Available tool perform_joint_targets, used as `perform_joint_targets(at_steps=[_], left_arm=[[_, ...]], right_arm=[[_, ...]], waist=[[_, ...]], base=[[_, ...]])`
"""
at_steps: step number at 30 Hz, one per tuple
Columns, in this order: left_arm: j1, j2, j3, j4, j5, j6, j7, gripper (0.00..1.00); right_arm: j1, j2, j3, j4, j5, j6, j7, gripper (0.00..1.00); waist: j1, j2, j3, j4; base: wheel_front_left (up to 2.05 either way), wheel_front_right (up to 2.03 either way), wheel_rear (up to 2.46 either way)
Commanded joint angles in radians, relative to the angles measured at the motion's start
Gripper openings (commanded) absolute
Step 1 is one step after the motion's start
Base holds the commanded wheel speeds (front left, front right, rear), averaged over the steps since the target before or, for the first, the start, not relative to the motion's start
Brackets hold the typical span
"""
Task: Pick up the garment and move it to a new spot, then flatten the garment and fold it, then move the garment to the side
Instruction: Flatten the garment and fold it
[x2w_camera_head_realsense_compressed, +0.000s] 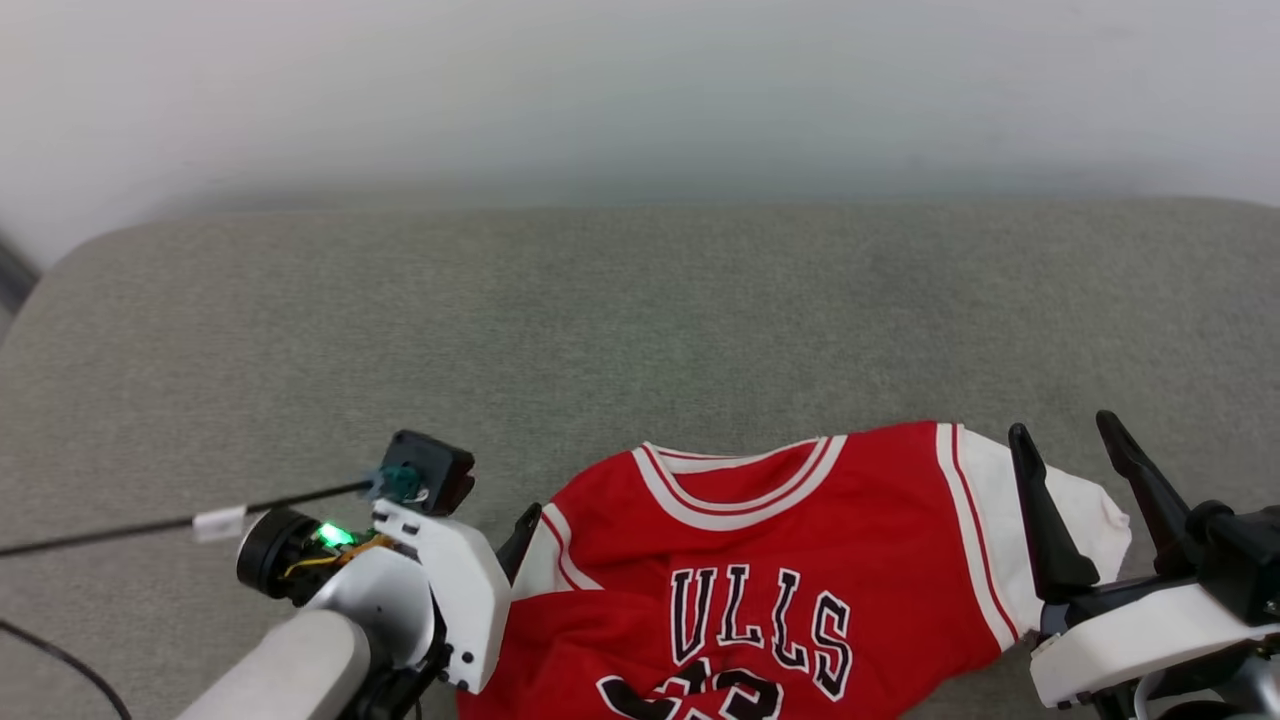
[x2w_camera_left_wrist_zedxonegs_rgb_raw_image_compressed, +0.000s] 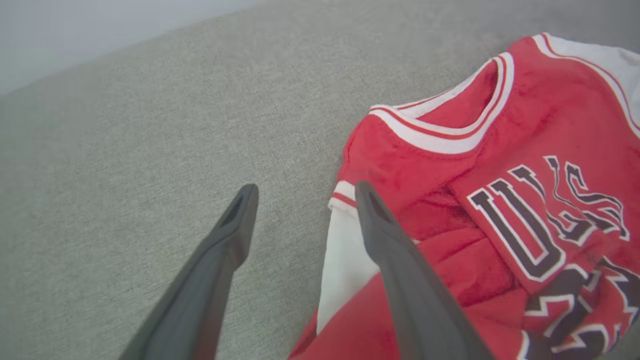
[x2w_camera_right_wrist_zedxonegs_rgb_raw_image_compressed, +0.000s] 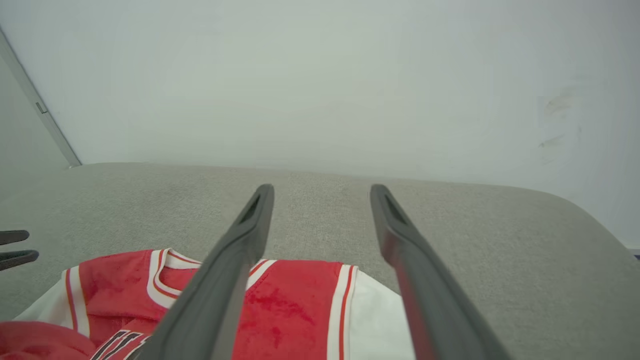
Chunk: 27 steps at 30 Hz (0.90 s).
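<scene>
The garment (x2w_camera_head_realsense_compressed: 790, 560), a red jersey with white sleeve ends, striped collar and black lettering, lies rumpled at the near edge of the grey surface, chest up. My left gripper (x2w_camera_left_wrist_zedxonegs_rgb_raw_image_compressed: 305, 192) stands open at the garment's left sleeve (x2w_camera_left_wrist_zedxonegs_rgb_raw_image_compressed: 345, 255). The sleeve's white edge lies by the right finger, and nothing is gripped. One of its fingers (x2w_camera_head_realsense_compressed: 523, 535) pokes out beside that sleeve in the head view. My right gripper (x2w_camera_head_realsense_compressed: 1065, 430) is open above the white right sleeve (x2w_camera_head_realsense_compressed: 1095, 515), and in its wrist view the right gripper (x2w_camera_right_wrist_zedxonegs_rgb_raw_image_compressed: 322, 190) points over the garment (x2w_camera_right_wrist_zedxonegs_rgb_raw_image_compressed: 295, 305) toward the wall.
The grey fabric surface (x2w_camera_head_realsense_compressed: 600, 320) stretches far and wide beyond the garment, ending at a pale wall (x2w_camera_head_realsense_compressed: 640, 90). A black cable (x2w_camera_head_realsense_compressed: 150, 524) runs off to the left from my left wrist. The surface's rounded corners show at far left and right.
</scene>
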Motion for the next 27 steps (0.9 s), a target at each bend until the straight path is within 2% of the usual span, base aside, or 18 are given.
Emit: perform_joint_targets(at_steps=[1, 2, 6, 10, 11, 12, 13, 14, 18, 21, 27], left_arm=[[-0.023, 0.007, -0.012, 0.016, -0.004, -0.02, 0.03, 1.0], [-0.063, 0.025, -0.052, 0.057, -0.014, -0.074, 0.121, 1.0], [-0.101, 0.056, -0.105, 0.108, -0.013, -0.121, 0.253, 1.0], [-0.115, 0.071, -0.137, 0.159, -0.032, -0.147, 0.361, 1.0], [-0.111, 0.066, -0.144, 0.17, -0.045, -0.156, 0.382, 0.65], [-0.108, 0.065, -0.155, 0.177, -0.051, -0.166, 0.404, 0.44], [-0.1, 0.059, -0.163, 0.18, -0.069, -0.177, 0.42, 0.14], [-0.092, 0.051, -0.167, 0.179, -0.085, -0.186, 0.433, 0.0], [-0.079, 0.054, -0.174, 0.169, -0.098, -0.192, 0.454, 0.0], [-0.096, 0.063, -0.153, 0.147, -0.084, -0.179, 0.418, 0.0], [-0.172, 0.106, -0.1, 0.103, 0.017, -0.105, 0.317, 0.0]], right_arm=[[-0.018, -0.004, 0.003, 0.001, -0.002, -0.001, -0.002, 1.0], [-0.025, -0.003, 0.007, 0.011, 0.004, -0.001, -0.009, 1.0], [-0.041, 0.0, 0.009, 0.025, 0.012, -0.001, -0.021, 1.0], [-0.051, 0.004, 0.013, 0.042, 0.019, -0.001, -0.032, 1.0], [-0.055, 0.005, 0.012, 0.045, 0.021, -0.001, -0.035, 1.0], [-0.058, 0.005, 0.011, 0.05, 0.022, -0.001, -0.038, 1.0], [-0.059, 0.006, 0.009, 0.053, 0.022, -0.001, -0.041, 1.0], [-0.057, 0.007, 0.005, 0.056, 0.024, -0.001, -0.043, 1.0], [-0.059, 0.01, -0.007, 0.065, 0.023, -0.001, -0.047, 1.0], [-0.058, 0.012, -0.013, 0.072, 0.021, -0.001, -0.047, 1.0], [-0.051, 0.015, -0.024, 0.075, 0.017, -0.001, -0.049, 1.0]], waist=[[0.0, 0.0, 0.025, -0.023], [0.0, 0.0, 0.046, -0.044], [0.0, 0.0, 0.077, -0.07], [0.0, 0.0, 0.102, -0.093], [0.0, 0.0, 0.105, -0.097], [0.0, 0.0, 0.108, -0.103], [0.0, 0.0, 0.108, -0.105], [0.0, 0.0, 0.108, -0.108], [0.0, 0.0, 0.102, -0.107], [0.0, 0.0, 0.088, -0.1], [0.0, 0.0, 0.059, -0.081]], base=[[0.0, 0.0, 0.0], [0.0, 0.0, 0.0], [0.0, 0.0, 0.0], [0.0, 0.0, 0.0], [0.0, 0.0, 0.0], [0.0, 0.0, 0.0], [0.0, 0.0, 0.0], [0.0, 0.0, 0.0], [0.0, 0.0, 0.0], [0.0, 0.0, 0.0], [0.0, 0.0, 0.0]])
